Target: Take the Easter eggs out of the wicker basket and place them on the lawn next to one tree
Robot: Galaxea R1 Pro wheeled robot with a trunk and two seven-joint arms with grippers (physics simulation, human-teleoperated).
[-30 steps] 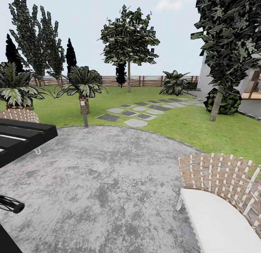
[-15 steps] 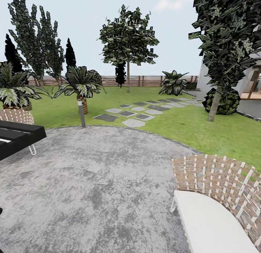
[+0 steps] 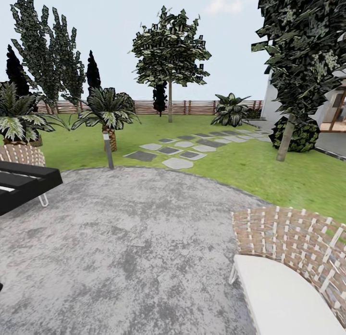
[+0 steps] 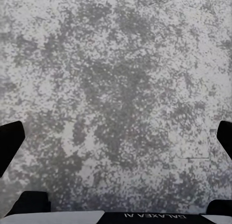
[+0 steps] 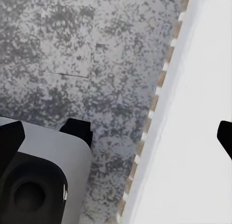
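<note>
The lawn (image 3: 250,169) spreads beyond a round grey patio (image 3: 134,229) in the head view. A tree (image 3: 169,102) with a straight pale trunk and a leafy crown stands far back by the fence. A second pale-trunked tree (image 3: 285,139) leans at the right, close to the patio. The three Easter eggs and the wicker basket are out of view. My left gripper (image 4: 116,137) hangs open over bare patio stone. My right gripper (image 5: 116,137) is open too, with nothing between its fingers, above the patio and a chair's white cushion (image 5: 193,137).
A woven chair with a white seat (image 3: 288,258) stands close at the right. A black slatted piece of furniture (image 3: 24,186) sits at the left. A short lamp post (image 3: 108,152), a scaly palm (image 3: 110,121) and grey stepping slabs (image 3: 178,150) lie ahead; a brown fence (image 3: 192,106) closes the yard.
The whole picture has shifted slightly, so the camera moved. The black arm part at the lower left edge has slid out of the head view. Both chairs sit a little differently in frame.
</note>
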